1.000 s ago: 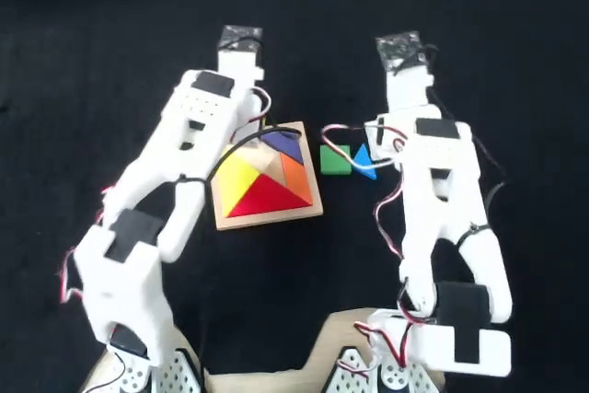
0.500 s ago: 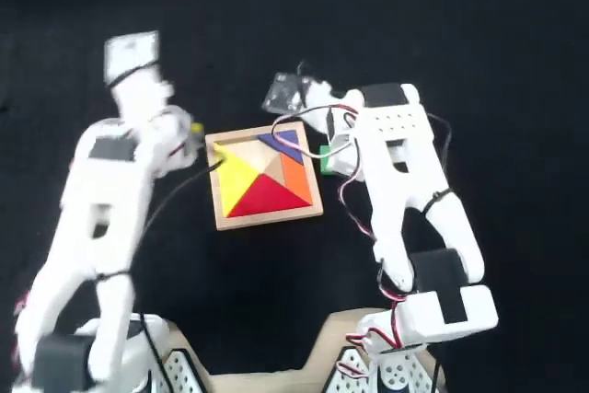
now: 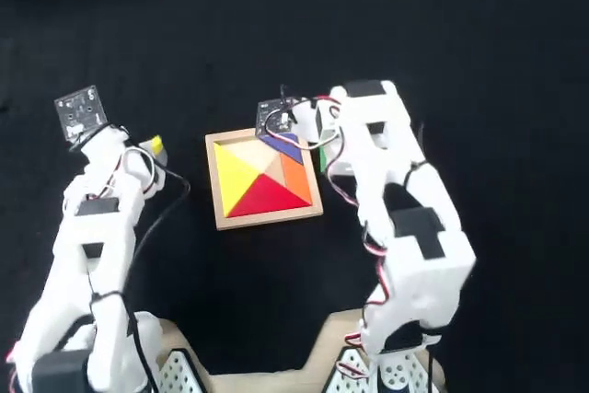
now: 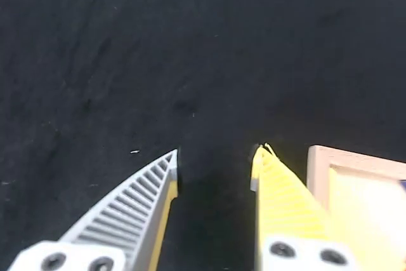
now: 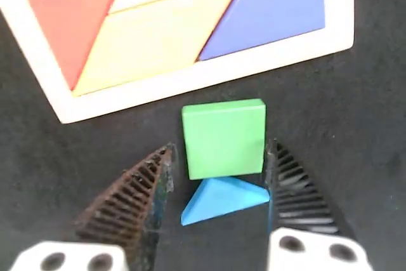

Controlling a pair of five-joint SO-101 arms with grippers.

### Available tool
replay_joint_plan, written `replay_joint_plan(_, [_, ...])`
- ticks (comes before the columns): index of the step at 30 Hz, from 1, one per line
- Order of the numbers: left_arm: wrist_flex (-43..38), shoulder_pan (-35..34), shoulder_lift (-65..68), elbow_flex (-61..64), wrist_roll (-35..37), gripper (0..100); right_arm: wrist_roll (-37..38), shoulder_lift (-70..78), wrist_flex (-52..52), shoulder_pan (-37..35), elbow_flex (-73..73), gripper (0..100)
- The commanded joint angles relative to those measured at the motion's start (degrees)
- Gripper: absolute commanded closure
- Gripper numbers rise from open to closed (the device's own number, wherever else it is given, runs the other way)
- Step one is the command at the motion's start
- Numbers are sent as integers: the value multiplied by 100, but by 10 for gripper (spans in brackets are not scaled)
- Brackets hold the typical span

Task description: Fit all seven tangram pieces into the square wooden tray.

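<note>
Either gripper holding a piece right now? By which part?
Nothing held: right gripper open, straddling the green square piece and small blue triangle piece; left gripper open over black cloth.

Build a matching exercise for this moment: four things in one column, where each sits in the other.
Things:
1. green square
2. red triangle
3. light blue triangle
4. left gripper

Places:
A. open, over bare black cloth beside the tray
B. lying in the tray
C. on the cloth, just outside the tray's rim
D. on the cloth, touching the green square's side away from the tray

Pairs: 1-C, 2-B, 3-D, 4-A.
</note>
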Motion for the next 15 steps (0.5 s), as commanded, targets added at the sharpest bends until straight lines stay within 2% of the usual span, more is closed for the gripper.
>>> replay_joint_plan(1, [-70,-75,466,-593,70,805,237,268,484,-158,-690,772])
replay_joint_plan(9, [615,-66,1248,-1429,88,805,273,1200,791,-62,-1534,776])
replay_joint_plan(15, [633,-66,1292,-1473,88,805,246,1578,914,149,-2070,776])
